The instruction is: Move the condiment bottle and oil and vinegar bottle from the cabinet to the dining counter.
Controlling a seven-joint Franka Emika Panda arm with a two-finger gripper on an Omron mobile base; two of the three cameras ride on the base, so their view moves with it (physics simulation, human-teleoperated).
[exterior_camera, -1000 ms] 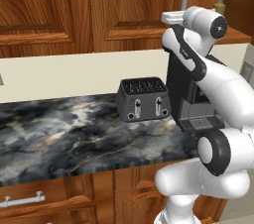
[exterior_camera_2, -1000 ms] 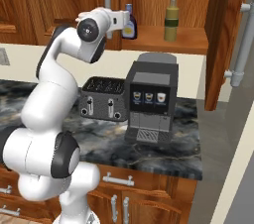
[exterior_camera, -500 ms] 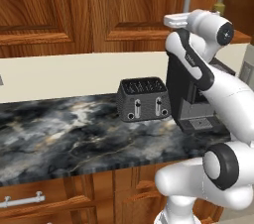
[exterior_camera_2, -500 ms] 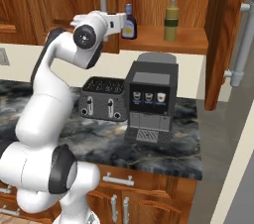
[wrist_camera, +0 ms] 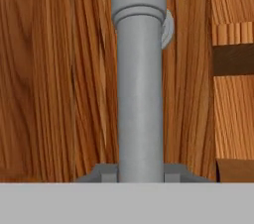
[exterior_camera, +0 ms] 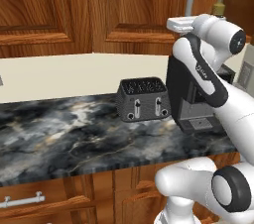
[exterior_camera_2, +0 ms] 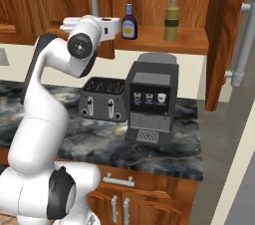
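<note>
I am clamping the claw (wrist_camera: 139, 176) on the cabinet door's bar handle (wrist_camera: 138, 79); pulling along the door's arc, squarely, avoids slipping; condiment bottle (exterior_camera_2: 129, 22) standing beyond.

Gripper (wrist_camera: 140, 174) is sitting tight against the grey bar handle (wrist_camera: 139, 84); its tips are flanking the bar, seemingly clamped, with the wooden door panel (wrist_camera: 54, 79) blocking straight ahead. Just right of the hand, the shelf (exterior_camera_2: 189, 41) is standing open: the condiment bottle (exterior_camera_2: 129, 23) is nearest the hand, the oil and vinegar bottle (exterior_camera_2: 172, 17) further right, with a clear gap between them. The open right door (exterior_camera_2: 221, 35) is walling off that far side. Below the hand, the coffee machine (exterior_camera_2: 151, 100) and toaster (exterior_camera_2: 104, 99) are narrowing the approach from underneath.
</note>
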